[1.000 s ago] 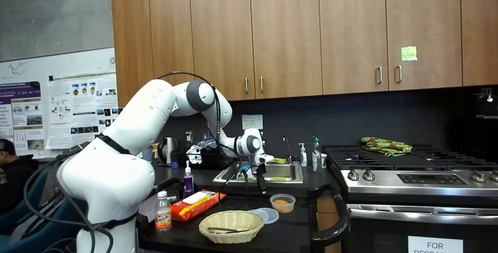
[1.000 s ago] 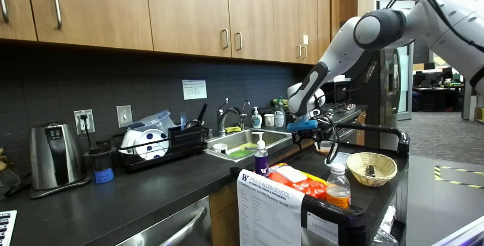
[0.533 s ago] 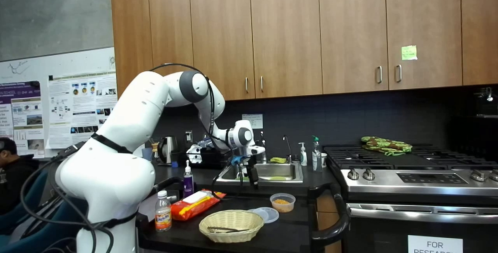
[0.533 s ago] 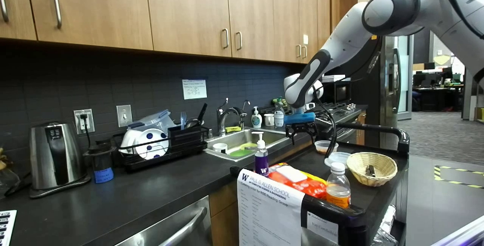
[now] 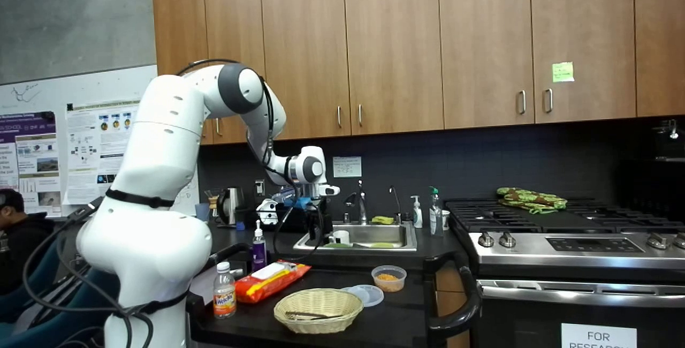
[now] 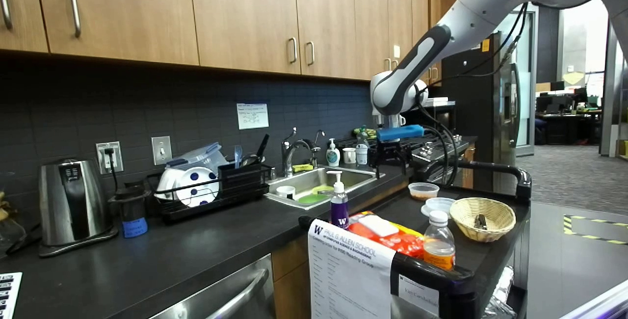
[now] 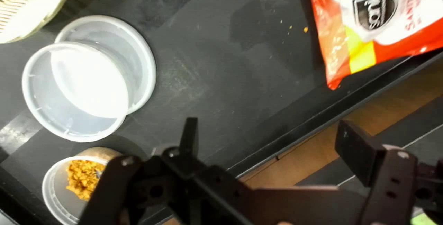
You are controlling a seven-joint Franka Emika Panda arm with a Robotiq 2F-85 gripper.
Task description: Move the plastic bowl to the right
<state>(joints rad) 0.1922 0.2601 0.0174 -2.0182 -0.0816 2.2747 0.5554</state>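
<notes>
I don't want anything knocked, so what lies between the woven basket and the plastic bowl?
Two overlapping clear round lids lie between the woven basket and the plastic bowl; the wrist view shows this best, and both exterior views agree.

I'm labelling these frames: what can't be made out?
Plastic bowl: partly hidden behind the gripper, wrist view.
Woven basket: cut off by the wrist view's top-left corner.
Red packet: cut off, wrist view's top and right edges.
Wall note: writing too small in both exterior views.
</notes>
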